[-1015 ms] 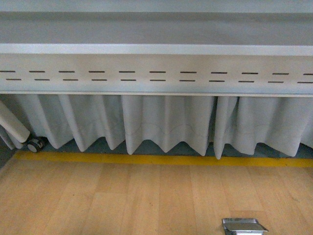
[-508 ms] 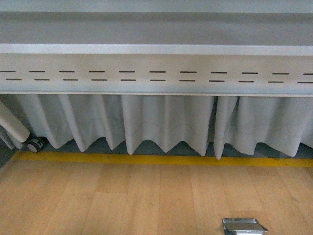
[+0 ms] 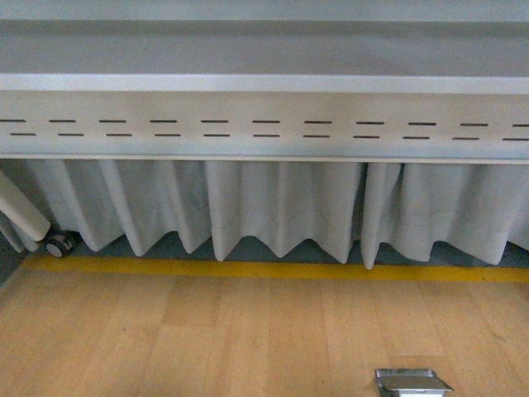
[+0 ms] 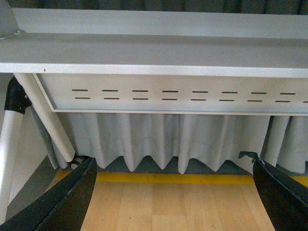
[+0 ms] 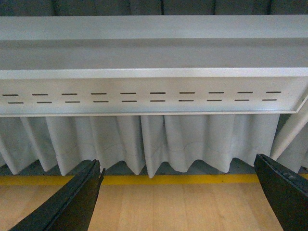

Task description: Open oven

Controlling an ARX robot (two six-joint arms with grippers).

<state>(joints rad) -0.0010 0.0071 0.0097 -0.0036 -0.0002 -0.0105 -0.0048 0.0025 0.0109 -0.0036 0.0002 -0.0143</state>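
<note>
The oven is out of view in every frame. My left gripper (image 4: 173,192) is open, its two black fingers (image 4: 67,202) spread wide with only wooden floor between them. My right gripper (image 5: 178,195) is open too, black fingers (image 5: 72,202) far apart over the same floor, holding nothing. Neither gripper shows in the front view. All three views look low, at the top and front of a grey table.
A grey metal table rail with slots (image 3: 264,124) runs across above. A pleated white curtain (image 3: 281,207) hangs behind it. A yellow floor line (image 3: 264,270) crosses the wooden floor (image 3: 207,339). A caster wheel (image 3: 59,244) and white leg (image 3: 21,207) stand left; a metal floor box (image 3: 412,382) lies right.
</note>
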